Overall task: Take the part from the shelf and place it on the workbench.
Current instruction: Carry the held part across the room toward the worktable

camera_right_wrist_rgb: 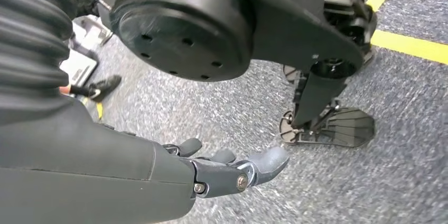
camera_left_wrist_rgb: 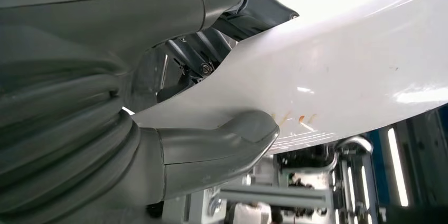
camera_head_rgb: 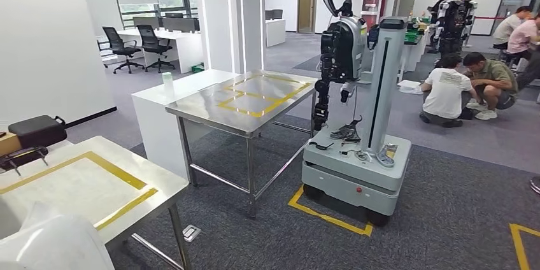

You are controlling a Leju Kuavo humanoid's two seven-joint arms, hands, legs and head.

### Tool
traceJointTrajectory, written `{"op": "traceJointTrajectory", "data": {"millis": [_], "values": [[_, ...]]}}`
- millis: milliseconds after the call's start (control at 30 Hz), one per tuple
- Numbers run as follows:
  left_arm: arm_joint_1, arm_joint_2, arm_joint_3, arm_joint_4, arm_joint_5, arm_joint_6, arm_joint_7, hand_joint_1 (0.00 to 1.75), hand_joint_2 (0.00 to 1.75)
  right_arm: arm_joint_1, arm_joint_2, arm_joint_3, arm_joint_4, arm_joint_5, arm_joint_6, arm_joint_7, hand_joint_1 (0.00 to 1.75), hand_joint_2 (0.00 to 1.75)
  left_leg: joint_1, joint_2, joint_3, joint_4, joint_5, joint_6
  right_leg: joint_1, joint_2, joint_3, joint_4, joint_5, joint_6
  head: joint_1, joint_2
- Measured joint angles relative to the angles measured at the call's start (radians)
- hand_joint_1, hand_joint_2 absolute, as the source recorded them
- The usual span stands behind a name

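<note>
Two steel tables (camera_head_rgb: 245,101) (camera_head_rgb: 83,184), two office chairs (camera_head_rgb: 119,47) (camera_head_rgb: 153,45) — perhaps four people (camera_head_rgb: 446,88).

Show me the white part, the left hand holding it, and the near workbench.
white part (camera_left_wrist_rgb: 338,71), left wrist view, its glossy face.
left hand (camera_left_wrist_rgb: 211,152), left wrist view, thumb under the part.
workbench (camera_head_rgb: 70,187), head view, bare top inside yellow tape.

Another wheeled robot (camera_head_rgb: 354,104) beside a steel table (camera_head_rgb: 245,101), people crouching (camera_head_rgb: 468,85) behind, office chairs (camera_head_rgb: 135,46) beyond.

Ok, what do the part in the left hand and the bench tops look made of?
White part: looks like glossy moulded plastic, with sharp highlights and small scuffs. Near workbench: pale matt top, maybe laminate or dulled metal. Far table: likely brushed steel, mirror-like reflections. Left hand grips the part.
</note>
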Motion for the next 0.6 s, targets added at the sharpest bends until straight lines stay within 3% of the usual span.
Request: {"op": "traceJointTrajectory", "data": {"millis": [67, 100, 167, 233, 300, 367, 400, 467, 533, 600], "values": [[-0.001, 0.000, 0.006, -0.005, 0.004, -0.003, -0.001, 1.75, 1.75, -0.001, 0.001, 0.000, 0.000, -0.001, 0.000, -0.004, 0.00, 1.75, -0.004, 0.031, 0.042, -0.074, 0.019, 0.017, 0.005, -0.022, 0.002, 0.008, -0.009, 0.011, 0.000, 0.000], [-0.001, 0.000, 0.008, -0.005, 0.007, -0.006, -0.001, 1.75, 1.75, -0.001, 0.001, -0.001, 0.000, -0.001, 0.000, -0.008, 0.00, 1.75, -0.007, 0.028, 0.044, -0.081, 0.018, 0.027, 0.008, -0.033, 0.004, 0.010, -0.011, 0.016, 0.000, 0.000], [0.000, 0.001, 0.011, -0.006, 0.015, -0.013, 0.000, 1.75, 1.75, -0.005, 0.002, -0.001, 0.000, -0.002, 0.000, -0.013, 0.00, 1.75, -0.005, 0.001, 0.042, -0.083, 0.023, 0.043, 0.005, -0.046, 0.010, 0.011, -0.015, 0.027, 0.001, 0.000], [-0.002, 0.002, 0.014, -0.005, 0.018, -0.018, 0.000, 1.75, 1.75, -0.008, 0.002, -0.001, 0.000, -0.003, 0.000, -0.015, 0.00, 1.75, 0.000, -0.023, 0.041, -0.087, 0.029, 0.054, 0.000, -0.001, 0.000, 0.047, -0.044, 0.039, 0.001, 0.000], [-0.006, 0.002, 0.014, -0.004, 0.018, -0.018, 0.000, 1.75, 1.75, -0.008, 0.002, -0.002, 0.000, -0.004, 0.000, -0.016, 0.00, 1.75, 0.003, -0.046, 0.037, -0.088, 0.033, 0.060, -0.005, 0.065, -0.049, 0.156, -0.106, 0.046, 0.001, 0.000], [-0.008, 0.001, 0.014, 0.000, 0.017, -0.018, 0.000, 1.75, 1.75, -0.004, 0.002, -0.002, 0.000, -0.004, 0.001, -0.016, 0.00, 1.75, 0.002, -0.074, 0.032, -0.087, 0.036, 0.063, -0.006, 0.088, -0.103, 0.265, -0.145, 0.047, 0.001, 0.000], [-0.009, 0.001, 0.014, 0.001, 0.017, -0.018, 0.000, 1.75, 1.75, -0.003, 0.002, -0.003, 0.000, -0.005, 0.001, -0.018, 0.00, 1.75, 0.002, -0.089, 0.031, -0.086, 0.037, 0.063, -0.006, 0.091, -0.111, 0.276, -0.136, 0.046, 0.001, 0.000], [-0.009, 0.001, 0.014, 0.003, 0.016, -0.017, -0.001, 1.75, 1.75, -0.002, 0.002, -0.004, 0.000, -0.005, 0.001, -0.022, 0.00, 1.75, 0.003, -0.119, 0.031, -0.085, 0.039, 0.059, -0.007, 0.108, -0.073, 0.189, -0.072, 0.041, 0.001, 0.000], [-0.010, 0.001, 0.014, 0.002, 0.011, -0.010, -0.004, 1.75, 1.75, -0.001, 0.001, -0.006, 0.000, -0.005, 0.001, -0.028, 0.00, 1.75, 0.003, -0.146, 0.028, -0.084, 0.043, 0.051, -0.010, 0.160, -0.019, 0.064, -0.021, 0.034, 0.001, 0.000], [-0.011, 0.000, 0.016, -0.003, -0.006, 0.005, -0.014, 1.75, 1.75, 0.000, 0.001, -0.007, 0.000, -0.005, 0.001, -0.032, 0.00, 1.75, 0.005, -0.168, 0.021, -0.084, 0.049, 0.037, -0.008, 0.185, 0.000, 0.016, -0.013, 0.031, 0.001, 0.000]]}}
